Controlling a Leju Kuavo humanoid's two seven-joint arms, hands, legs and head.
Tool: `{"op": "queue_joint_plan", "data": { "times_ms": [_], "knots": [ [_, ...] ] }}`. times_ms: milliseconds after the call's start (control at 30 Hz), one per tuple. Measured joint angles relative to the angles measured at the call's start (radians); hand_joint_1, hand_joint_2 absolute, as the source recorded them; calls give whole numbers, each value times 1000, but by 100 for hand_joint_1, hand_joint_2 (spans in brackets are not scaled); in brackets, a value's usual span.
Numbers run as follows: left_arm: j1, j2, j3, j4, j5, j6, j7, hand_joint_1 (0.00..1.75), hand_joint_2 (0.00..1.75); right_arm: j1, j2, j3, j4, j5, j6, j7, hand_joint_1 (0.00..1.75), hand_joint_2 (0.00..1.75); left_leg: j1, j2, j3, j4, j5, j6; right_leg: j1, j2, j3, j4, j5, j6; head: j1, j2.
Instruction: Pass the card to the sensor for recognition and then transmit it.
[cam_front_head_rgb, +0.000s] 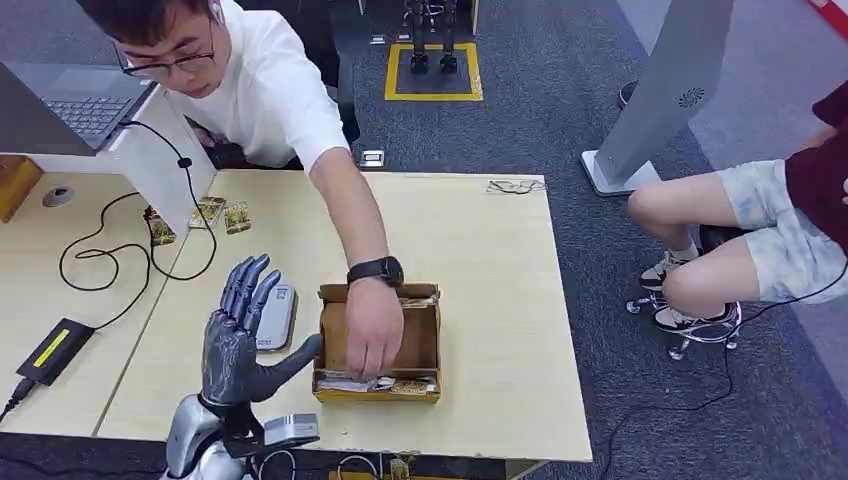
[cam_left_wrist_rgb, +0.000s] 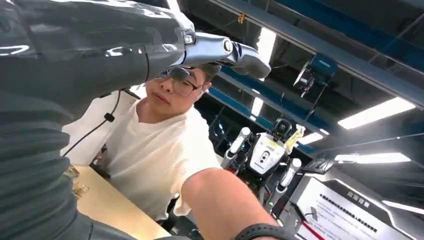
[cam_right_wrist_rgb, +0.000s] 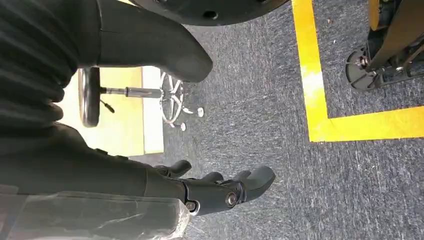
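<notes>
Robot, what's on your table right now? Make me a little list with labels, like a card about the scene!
left hand: left hand raised over the table, fingers spread, holding nothing
right hand: right hand hanging over the carpet, holding nothing
box: open cardboard box on the table, cards at its near end
person: person's hand reaching into the box
sensor: grey sensor lying beside the box, behind the left hand
extra cards: spare cards near the table's far edge
</notes>
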Motion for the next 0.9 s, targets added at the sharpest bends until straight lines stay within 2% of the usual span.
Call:
{"op": "queue_joint_plan", "data": {
  "times_ms": [900],
  "knots": [
    [6, -1, 0, 0, -4, 2, 8, 0, 175, 0, 2, -1, 0, 2, -7, -2, 0, 175, 0, 0, 0, 0, 0, 0, 0, 0, 0, 0, 0, 0, 0, 0]
  ]
}}
